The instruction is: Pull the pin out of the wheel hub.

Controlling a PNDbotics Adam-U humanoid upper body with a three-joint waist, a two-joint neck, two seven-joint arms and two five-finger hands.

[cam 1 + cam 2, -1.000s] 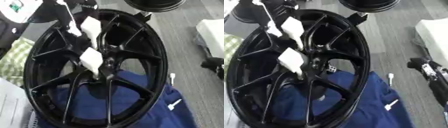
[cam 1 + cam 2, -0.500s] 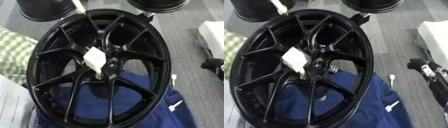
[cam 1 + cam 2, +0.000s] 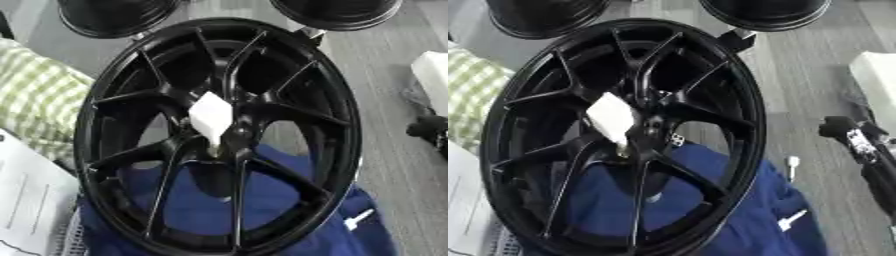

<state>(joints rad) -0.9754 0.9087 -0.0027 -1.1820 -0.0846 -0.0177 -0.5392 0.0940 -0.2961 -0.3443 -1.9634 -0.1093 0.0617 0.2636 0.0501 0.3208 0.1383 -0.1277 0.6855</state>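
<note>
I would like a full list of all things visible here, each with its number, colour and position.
wheel: one, black, centre, leaning over the blue cloth.
white block: one, white, at the wheel's hub, narrowing to a tip below.
blue cloth: one, blue, under the lower part of the wheel.
other wheels: two, black, top edge, partly cut off.
checked cloth: one, green and white, left of the wheel.
paper: one, white, lower left.
white box: one, white, right edge.
right hand: one, black, right edge; its fingers cannot be made out.
left hand: not in view.
</note>
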